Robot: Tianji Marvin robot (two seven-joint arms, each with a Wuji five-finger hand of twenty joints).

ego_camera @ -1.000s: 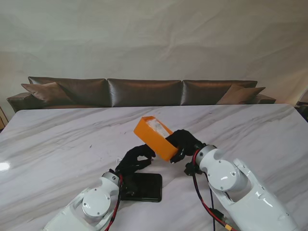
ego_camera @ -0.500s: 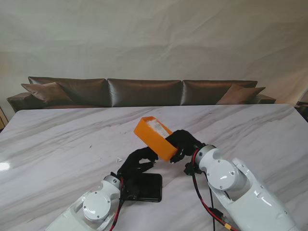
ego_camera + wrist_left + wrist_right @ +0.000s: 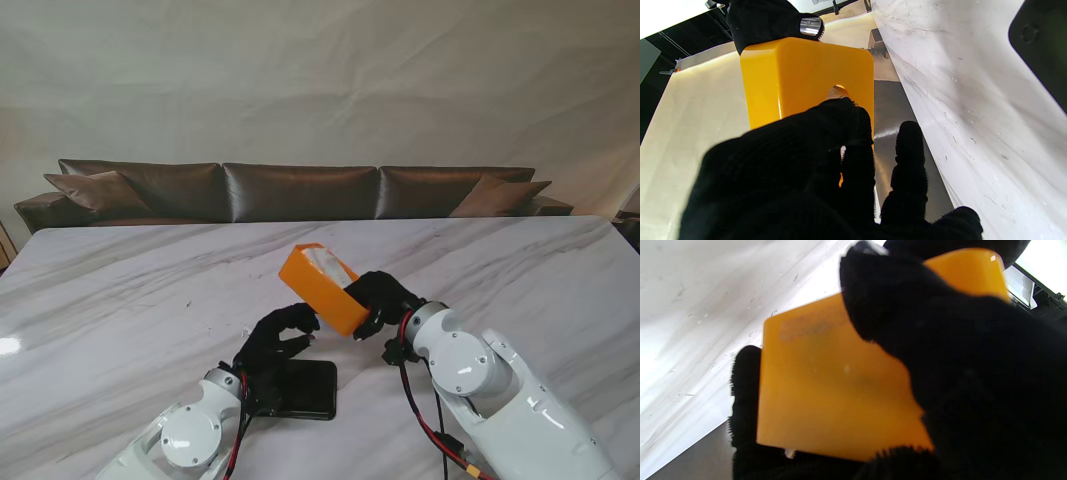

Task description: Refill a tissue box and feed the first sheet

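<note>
White marble bench (image 3: 120, 290) runs out before me toward a dark sofa (image 3: 300, 190). On my left, my left robot hand (image 3: 275, 337) holds nothing, fingers curled loosely beneath the orange tissue box (image 3: 322, 286), over a black slab (image 3: 305, 390). My right robot hand (image 3: 378, 298) clamps the tilted box's nearer end, raised clear of the bench.

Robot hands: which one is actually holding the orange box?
The right robot hand, wrapped around the orange box and keeping it tilted off the table. The left robot hand reaches toward its underside, holding nothing.
</note>
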